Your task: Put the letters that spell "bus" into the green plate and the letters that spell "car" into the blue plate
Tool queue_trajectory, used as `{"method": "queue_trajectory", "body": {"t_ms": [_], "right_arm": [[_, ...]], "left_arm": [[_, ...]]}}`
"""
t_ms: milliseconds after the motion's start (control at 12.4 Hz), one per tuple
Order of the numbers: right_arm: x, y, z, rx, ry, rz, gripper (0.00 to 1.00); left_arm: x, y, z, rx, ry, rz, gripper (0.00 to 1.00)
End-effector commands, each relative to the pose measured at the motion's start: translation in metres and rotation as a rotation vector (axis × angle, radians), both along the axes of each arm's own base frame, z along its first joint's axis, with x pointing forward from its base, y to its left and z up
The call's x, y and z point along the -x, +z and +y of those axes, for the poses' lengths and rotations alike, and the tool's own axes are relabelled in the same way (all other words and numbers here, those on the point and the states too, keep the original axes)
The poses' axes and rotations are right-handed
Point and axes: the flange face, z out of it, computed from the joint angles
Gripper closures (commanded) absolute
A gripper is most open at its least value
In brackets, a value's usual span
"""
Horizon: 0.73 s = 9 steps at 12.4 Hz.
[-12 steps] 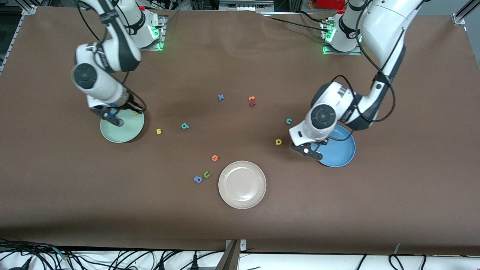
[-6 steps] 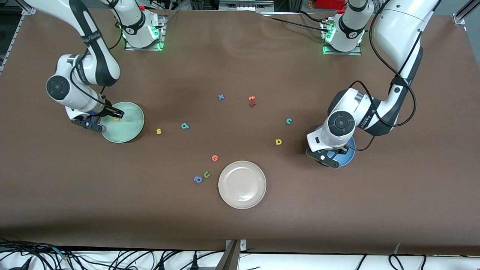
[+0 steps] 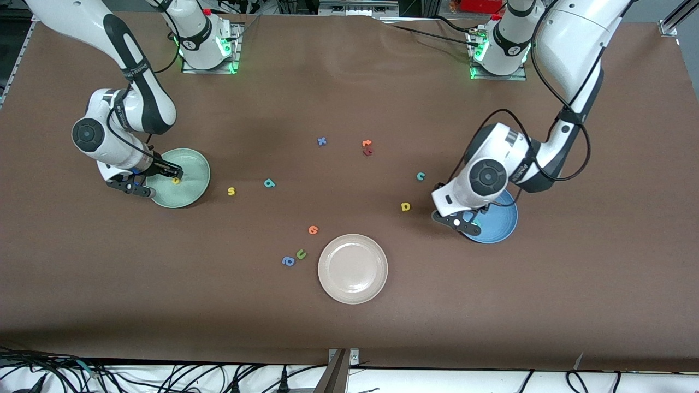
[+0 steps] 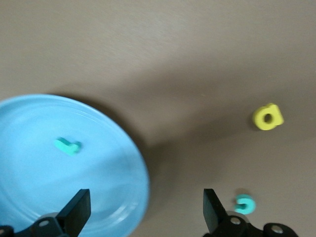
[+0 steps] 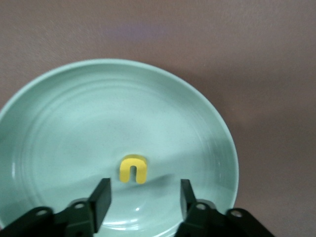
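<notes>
The yellow "u" (image 5: 133, 169) lies flat in the green plate (image 5: 59, 113), just ahead of my open right gripper (image 5: 144, 197), which hovers low over the plate (image 3: 191, 183) with nothing between its fingers. A teal "r" (image 4: 67, 145) lies in the blue plate (image 4: 29, 187). My left gripper (image 4: 143, 215) stands open and empty over that plate's rim (image 3: 502, 226). On the bare table beside it are the yellow "a" (image 3: 405, 206) and the teal "c" (image 3: 420, 176). The yellow "s" (image 3: 231, 191) and teal "b" (image 3: 269, 183) lie on the table beside the green plate.
A beige-white plate (image 3: 353, 268) sits nearest the front camera. Near it lie an orange round letter (image 3: 313, 230), a green "u" (image 3: 301, 254) and a blue "a" (image 3: 288, 261). Mid-table are a blue "x" (image 3: 321, 141), an orange letter (image 3: 367, 143) and a dark red one (image 3: 368, 152).
Both grippers went from shut to open. The yellow "u" now lies loose in the green plate and the teal "r" in the blue plate. The right arm shifted over its plate.
</notes>
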Motion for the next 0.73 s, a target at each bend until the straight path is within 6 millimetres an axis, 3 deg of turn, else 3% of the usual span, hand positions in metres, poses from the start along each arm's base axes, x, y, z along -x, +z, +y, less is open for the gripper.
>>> {"method": "queue_trajectory", "body": {"t_ms": [0, 81, 242, 323, 484, 646], "right_arm": [[-0.009, 0.046, 0.027, -0.010, -0.028, 0.035, 0.01], [-0.018, 0.059, 0.041, -0.006, -0.050, 0.073, 0.01], [-0.033, 0.086, 0.092, -0.008, -0.035, 0.087, 0.01], [-0.033, 0.089, 0.118, -0.018, 0.019, 0.075, 0.01], [-0.037, 0.080, 0.161, -0.049, 0.142, 0.043, 0.01], [-0.044, 0.063, 0.180, -0.091, 0.280, 0.006, 0.01]], "left_arm": [[0.041, -0.012, -0.039, -0.021, 0.116, 0.036, 0.00], [0.052, -0.017, -0.047, -0.029, 0.149, 0.041, 0.00], [0.084, -0.033, -0.057, -0.005, 0.185, 0.013, 0.00], [0.094, -0.043, -0.055, 0.014, 0.187, -0.001, 0.00], [0.101, -0.052, -0.057, 0.024, 0.149, -0.043, 0.01], [0.110, -0.066, -0.055, 0.044, 0.113, -0.073, 0.07]]}}
